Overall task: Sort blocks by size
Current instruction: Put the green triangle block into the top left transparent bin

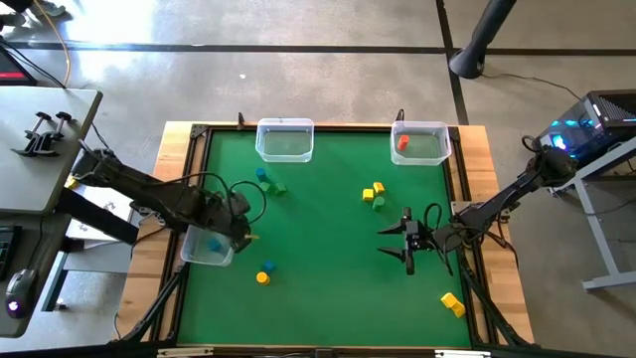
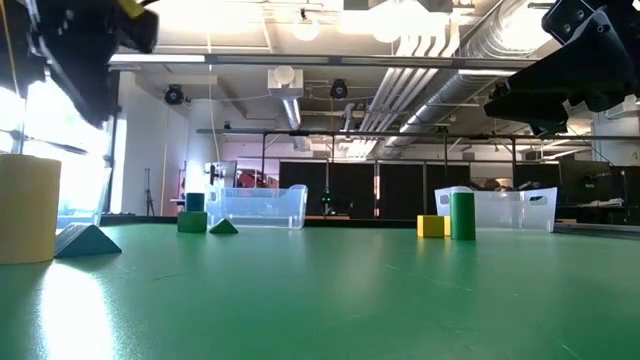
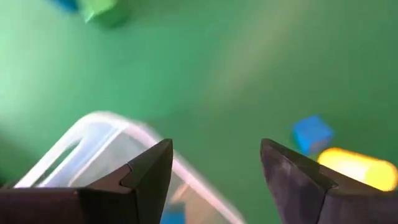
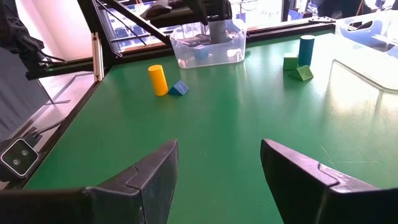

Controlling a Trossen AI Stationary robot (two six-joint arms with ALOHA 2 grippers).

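Lying loose on the green table (image 1: 328,268), the blocks sit in clusters: a yellow cylinder (image 1: 262,278) and small blue block (image 1: 269,267) near the left bin (image 1: 204,255) at the left edge, a blue-and-green group (image 1: 269,181) toward the far-left bin (image 1: 285,140), a yellow-and-green cluster (image 1: 374,194) mid-table, two yellow blocks (image 1: 453,303) near the front-right corner. The left gripper (image 3: 214,171) hangs open and empty over the left bin's rim, nearest the yellow cylinder just beyond. The right gripper (image 1: 408,242) waits open near the right edge.
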